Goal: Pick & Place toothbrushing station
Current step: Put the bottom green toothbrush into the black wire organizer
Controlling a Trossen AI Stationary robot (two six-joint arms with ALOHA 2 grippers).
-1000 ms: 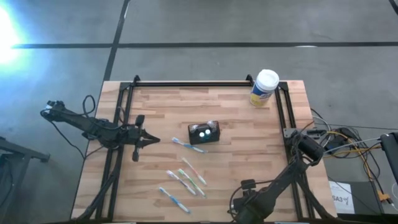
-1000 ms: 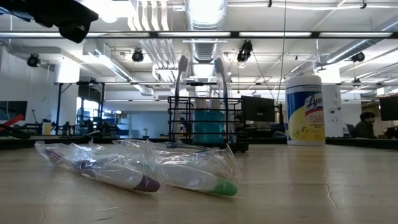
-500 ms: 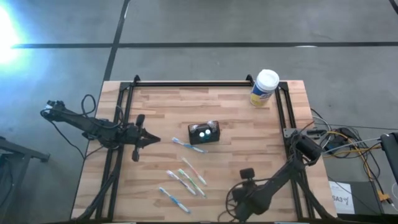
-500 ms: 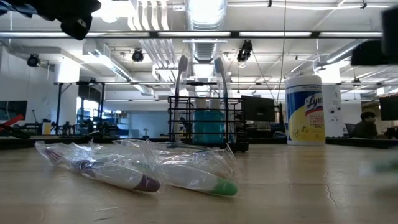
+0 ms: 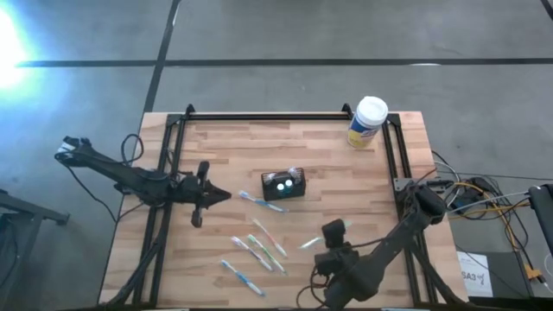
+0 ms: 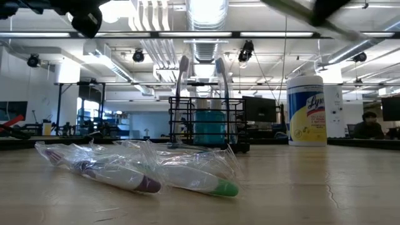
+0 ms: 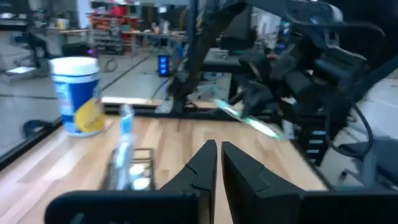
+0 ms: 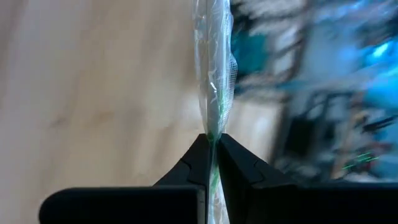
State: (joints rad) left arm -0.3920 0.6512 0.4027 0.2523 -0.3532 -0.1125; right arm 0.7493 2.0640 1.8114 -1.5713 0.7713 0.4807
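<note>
Both hands narrow: right hand (image 8: 211, 144) now lifted, pinching wrapped toothbrush (image 8: 213, 74); left hand (image 7: 217, 149) shut empty, shifted slightly inward.

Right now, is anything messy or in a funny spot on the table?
Yes. Wrapped toothbrushes lie scattered flat on the wooden table instead of standing in the black toothbrushing station. One wrapped toothbrush is off the table, pinched in the right gripper. Nothing looks spilled or broken.

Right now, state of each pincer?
Left pincer: closed, holding nothing.
Right pincer: closed on a wrapped toothbrush.
</note>
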